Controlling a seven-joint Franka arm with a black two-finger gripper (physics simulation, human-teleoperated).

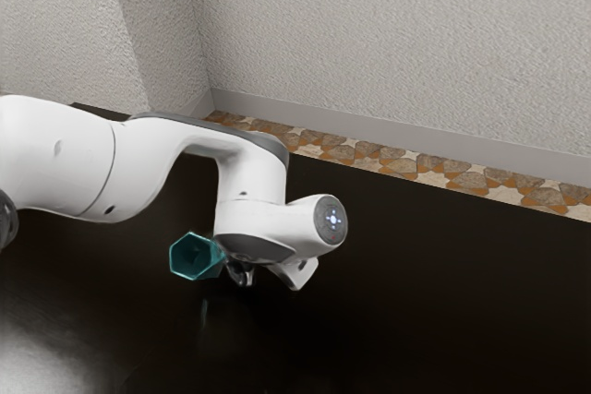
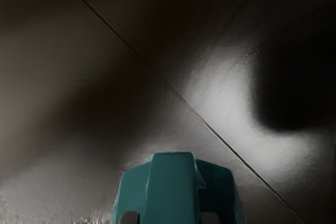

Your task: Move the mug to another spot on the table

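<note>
Textured white walls (image 1: 388, 34) meet at a corner behind the station, with a grey skirting board (image 1: 397, 136) and a strip of patterned floor tiles (image 1: 406, 165) along the far edge of the worktop. The worktop (image 1: 443, 292) is dark and glossy. The wrist view shows a thin straight seam (image 2: 157, 80) crossing its surface.

The white arm (image 1: 138, 168) reaches in from the exterior view's left, its hand turned down over the worktop, well in from the far edge. The claw (image 1: 226, 267) sits under the hand, largely hidden by it, and is closed on a teal mug (image 1: 194, 256). The mug is tipped on its side, faceted mouth towards the exterior view's left. It hangs clear of the surface, with a faint reflection (image 1: 205, 306) below. In the wrist view the mug (image 2: 178, 192) sits directly under the hand, with the worktop beyond it.
</note>
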